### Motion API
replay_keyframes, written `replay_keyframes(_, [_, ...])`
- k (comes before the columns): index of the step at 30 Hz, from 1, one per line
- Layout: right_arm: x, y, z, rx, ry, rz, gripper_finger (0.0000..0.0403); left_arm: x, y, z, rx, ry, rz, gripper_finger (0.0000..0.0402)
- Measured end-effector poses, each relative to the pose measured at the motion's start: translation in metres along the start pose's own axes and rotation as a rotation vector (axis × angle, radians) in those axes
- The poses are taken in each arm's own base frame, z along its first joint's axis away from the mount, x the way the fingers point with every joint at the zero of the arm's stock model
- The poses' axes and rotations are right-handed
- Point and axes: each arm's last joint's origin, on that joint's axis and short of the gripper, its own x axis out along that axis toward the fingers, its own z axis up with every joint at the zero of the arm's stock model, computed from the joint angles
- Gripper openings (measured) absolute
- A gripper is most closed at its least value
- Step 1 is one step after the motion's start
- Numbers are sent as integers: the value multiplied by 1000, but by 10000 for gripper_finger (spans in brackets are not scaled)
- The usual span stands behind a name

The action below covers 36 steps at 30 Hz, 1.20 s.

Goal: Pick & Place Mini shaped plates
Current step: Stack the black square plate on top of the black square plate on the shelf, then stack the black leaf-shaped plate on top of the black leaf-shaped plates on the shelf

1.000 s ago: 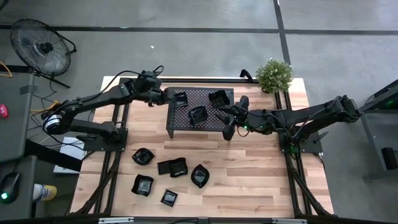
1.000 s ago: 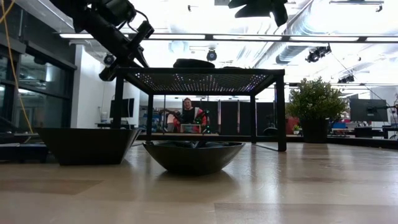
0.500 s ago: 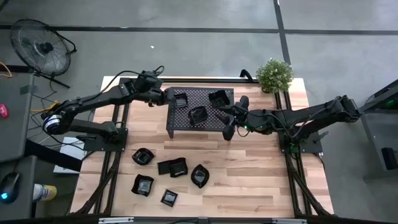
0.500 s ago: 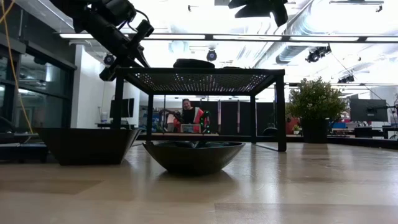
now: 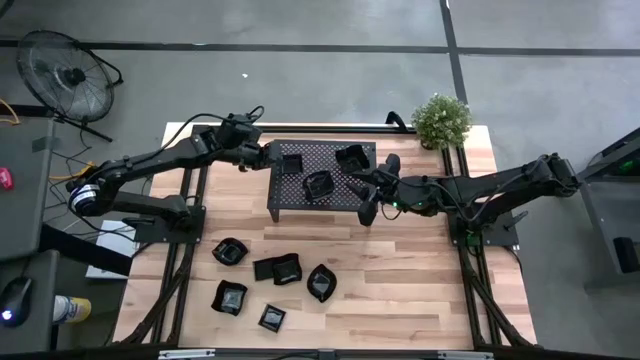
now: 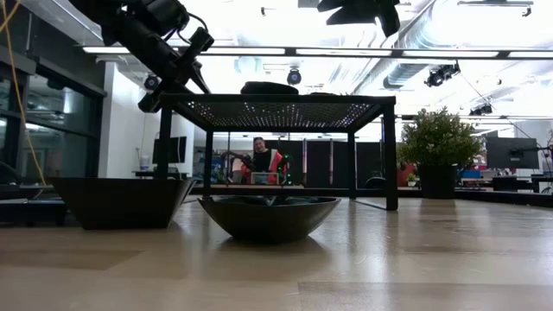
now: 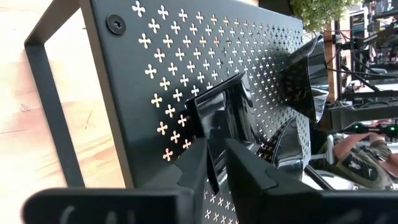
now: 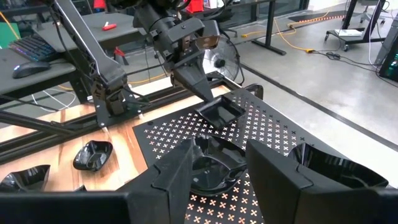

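Left fingers (image 7: 214, 163) loosening around the square plate (image 7: 225, 119) on the rack (image 7: 155, 68), upper centre; withdraw straight. Right fingers (image 8: 214, 163) spread, empty.

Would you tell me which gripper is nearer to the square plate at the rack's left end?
Left. The left gripper has its fingers around the square plate's rim on the rack; the right gripper is at the rack's right end, open, above another plate.

Right tool (image 8: 217, 163) over rack (image 8: 261, 134), plates (image 8: 219, 112)

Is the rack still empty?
No, three mini plates sit on the rack: one square at the left hand, one middle, one far corner.
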Motion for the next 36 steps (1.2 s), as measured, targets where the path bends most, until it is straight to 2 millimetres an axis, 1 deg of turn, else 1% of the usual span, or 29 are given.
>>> replay_keyframes(5, [0, 0, 0, 0, 0, 0, 146, 0, 0, 0, 1, -3, -4, 82])
replay_keyframes(9, [0, 0, 0, 2, 0, 0, 145, -3, -4, 2, 19, -28, -41, 83])
replay_keyframes(15, [0, 0, 0, 20, 0, 0, 146, -15, -9, 1, 50, -85, -66, 83])
replay_keyframes(24, [0, 0, 0, 21, 3, 6, 146, -20, -10, 0, 89, -73, -90, 83])
replay_keyframes(36, [0, 0, -1, 23, 6, 6, 145, -51, -19, -5, 177, -147, -179, 83])
